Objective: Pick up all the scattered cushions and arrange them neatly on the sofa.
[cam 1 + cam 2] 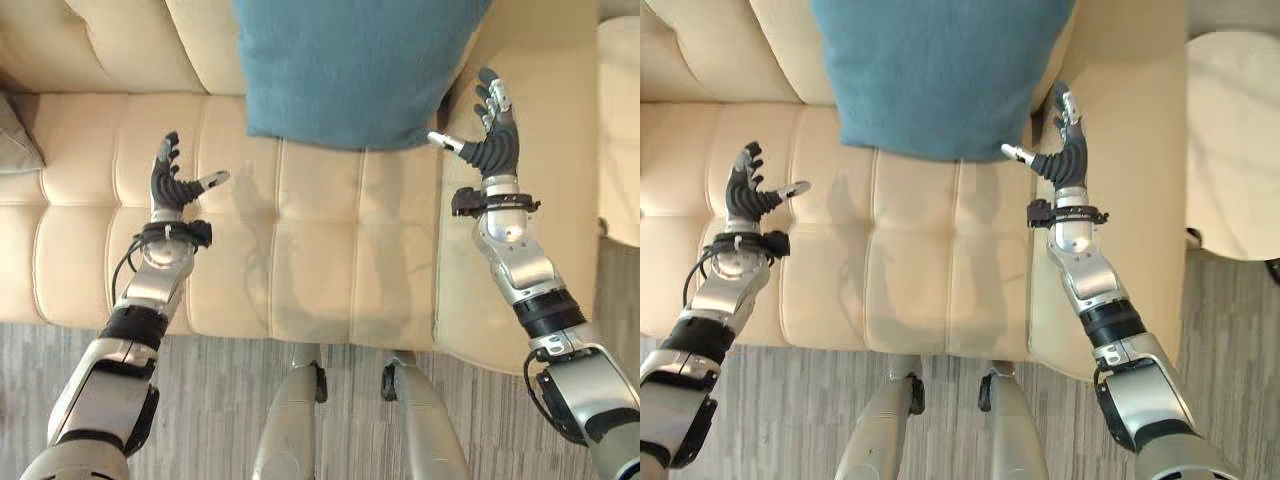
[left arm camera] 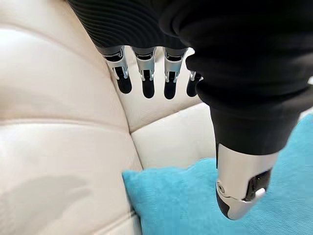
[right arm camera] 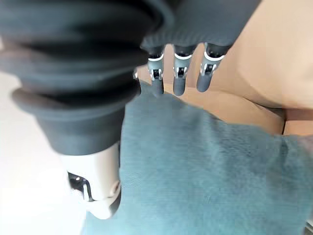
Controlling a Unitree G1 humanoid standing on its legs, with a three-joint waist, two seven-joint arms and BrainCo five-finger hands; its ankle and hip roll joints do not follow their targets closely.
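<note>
A teal cushion leans upright against the back of the cream sofa, its lower edge resting on the seat. My right hand hovers open just beside the cushion's right edge, thumb pointing toward it, holding nothing. In the right wrist view the teal cushion lies right below the straight fingers. Over the seat, left of the cushion and apart from it, my left hand is open and empty. The left wrist view has a corner of the cushion past the thumb.
A grey cushion's corner peeks in at the sofa's far left. The sofa's right armrest lies under my right arm. A round cream side table stands to the right of the sofa. Grey striped carpet lies in front.
</note>
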